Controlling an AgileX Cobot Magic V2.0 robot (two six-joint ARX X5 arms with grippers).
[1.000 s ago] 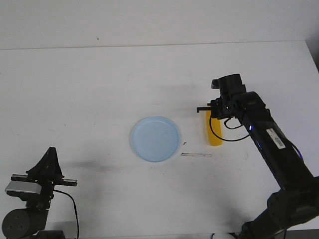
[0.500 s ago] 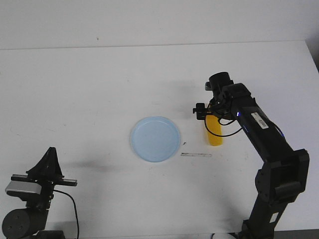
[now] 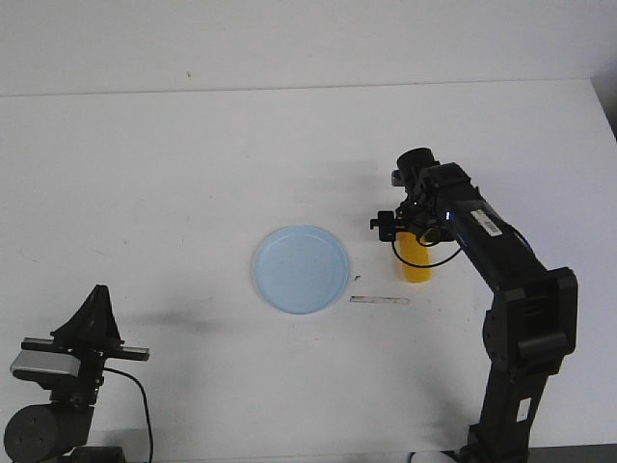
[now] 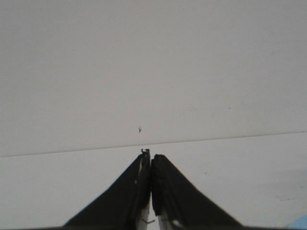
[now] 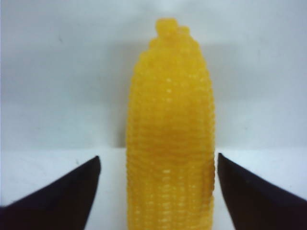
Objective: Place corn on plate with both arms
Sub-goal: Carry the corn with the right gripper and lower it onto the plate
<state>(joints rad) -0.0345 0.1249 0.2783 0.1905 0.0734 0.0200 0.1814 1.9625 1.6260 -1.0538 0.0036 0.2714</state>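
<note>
Corn [image 3: 415, 258] lies on the table [image 3: 193, 174], right of the plate [image 3: 300, 269], not touching it. Right gripper [image 3: 409, 228] sits over the corn's far end, fingers [image 5: 62, 191] spread apart, one on each side of the cob with gaps, no contact. Left gripper [image 4: 151, 160] is well left of the plate, fingers pressed together on nothing
</note>
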